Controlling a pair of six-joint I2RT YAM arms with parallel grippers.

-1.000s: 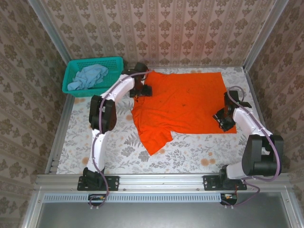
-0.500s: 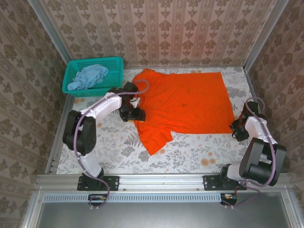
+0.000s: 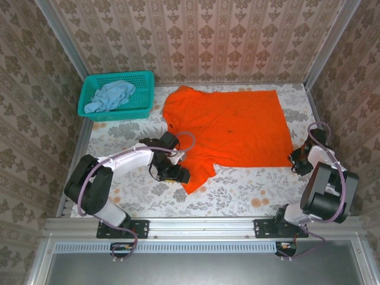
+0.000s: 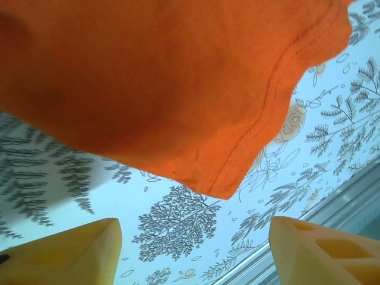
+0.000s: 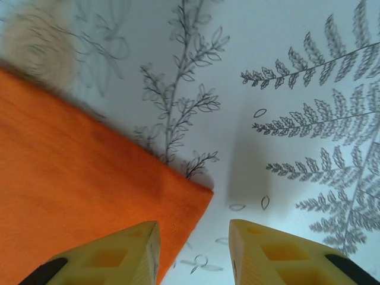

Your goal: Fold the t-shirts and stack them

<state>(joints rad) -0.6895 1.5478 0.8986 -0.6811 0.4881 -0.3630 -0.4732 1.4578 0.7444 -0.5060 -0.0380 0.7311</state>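
Bright orange soft-cloth t-shirt [image 3: 231,124], flat on the floral-print table [image 3: 249,190] (limp, light, likely to sag), offers pinch points at sleeve hem and bottom corner, where left gripper [image 3: 177,174] and right gripper [image 3: 297,159] hover spread, empty.

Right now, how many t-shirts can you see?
2. The orange t-shirt lies spread on the table. The pale blue t-shirt is crumpled in the teal basket, far left; another might hide beneath it.
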